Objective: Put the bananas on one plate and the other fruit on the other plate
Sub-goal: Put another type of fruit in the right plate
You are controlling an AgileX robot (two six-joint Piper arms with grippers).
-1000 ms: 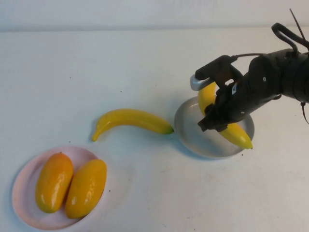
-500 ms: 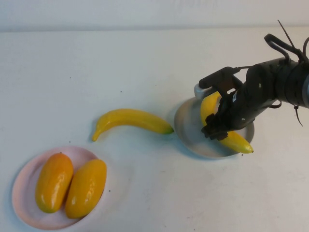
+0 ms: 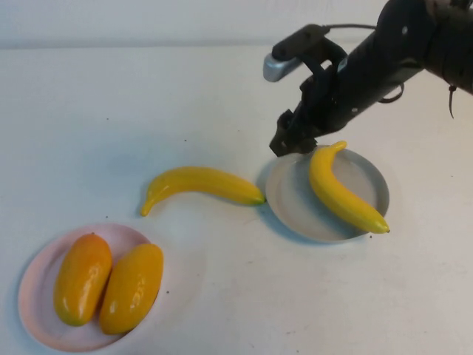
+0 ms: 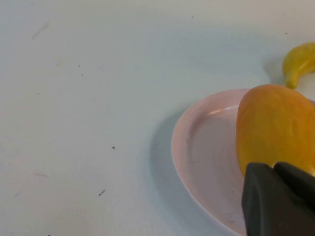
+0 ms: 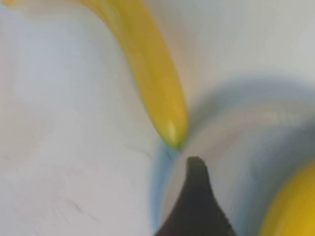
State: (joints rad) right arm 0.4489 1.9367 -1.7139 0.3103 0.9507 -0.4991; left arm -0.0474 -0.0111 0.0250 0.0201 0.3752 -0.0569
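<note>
Your right gripper [image 3: 290,132] hangs open and empty above the grey plate's [image 3: 369,185] far-left rim.
One banana [image 3: 341,189] lies diagonally on that plate, its tip overhanging toward you; the other [image 3: 201,185] lies crosswise on the table, tip touching the plate. Both mangoes [image 3: 107,279] sit on the pink plate [image 3: 33,296], near your closed left gripper [image 4: 278,201].

A plain white table [image 3: 148,111] fills the high view, its matte surface running from the near edge back to a pale wall [image 3: 185,18] along the far side. A straight seam marks where table and wall meet. A few tiny dark specks dot the tabletop; in the left wrist view, small specks [image 4: 113,147] and faint scuff marks show on the same white surface.
</note>
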